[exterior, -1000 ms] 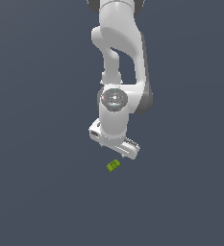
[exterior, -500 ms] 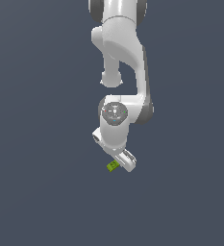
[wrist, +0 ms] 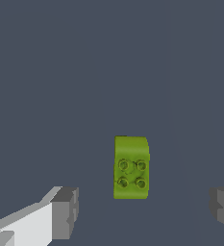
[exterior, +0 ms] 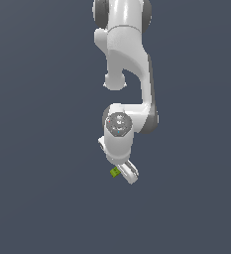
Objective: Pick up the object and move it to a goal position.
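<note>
one white panda arm [exterior: 129, 74] reaches down over a plain slate-grey surface [exterior: 37, 149], its gripper [exterior: 128, 173] low and close to it. the object [exterior: 115, 171], a tiny lime-green block, sits on the surface just beside the gripper, on the exterior view's left of it, partly tucked against the white housing. in the wrist view the object [wrist: 131, 167] shows as a rectangular brick with one rounded end and four small round studs in a square on its top face. the jaws stand wide apart, with a grey pad [wrist: 65, 212] on one side and the other pad [wrist: 222, 207] on the opposite side. the brick lies between the lines of the two pads but ahead of their tips, nearer the first pad, and touches neither. nothing is gripped.
</note>
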Robot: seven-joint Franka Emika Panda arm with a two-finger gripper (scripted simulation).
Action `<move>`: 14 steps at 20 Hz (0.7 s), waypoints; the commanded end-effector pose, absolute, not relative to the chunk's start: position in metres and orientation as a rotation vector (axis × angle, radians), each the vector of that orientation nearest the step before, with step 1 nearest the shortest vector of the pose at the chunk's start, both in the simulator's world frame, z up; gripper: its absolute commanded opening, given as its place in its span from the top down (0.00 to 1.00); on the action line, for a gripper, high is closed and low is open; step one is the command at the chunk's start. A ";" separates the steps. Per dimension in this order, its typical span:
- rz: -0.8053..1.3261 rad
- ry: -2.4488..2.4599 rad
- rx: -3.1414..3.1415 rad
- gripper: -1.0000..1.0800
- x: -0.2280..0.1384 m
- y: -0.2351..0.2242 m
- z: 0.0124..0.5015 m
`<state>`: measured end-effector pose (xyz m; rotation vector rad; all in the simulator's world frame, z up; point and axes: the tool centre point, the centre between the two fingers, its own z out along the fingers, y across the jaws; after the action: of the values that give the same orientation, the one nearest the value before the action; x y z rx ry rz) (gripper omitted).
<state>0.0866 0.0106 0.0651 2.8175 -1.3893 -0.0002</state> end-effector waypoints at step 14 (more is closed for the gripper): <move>0.000 -1.422 2.801 0.04 0.087 0.011 0.032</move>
<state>0.0878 0.0109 0.0409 2.8027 -1.4210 0.0016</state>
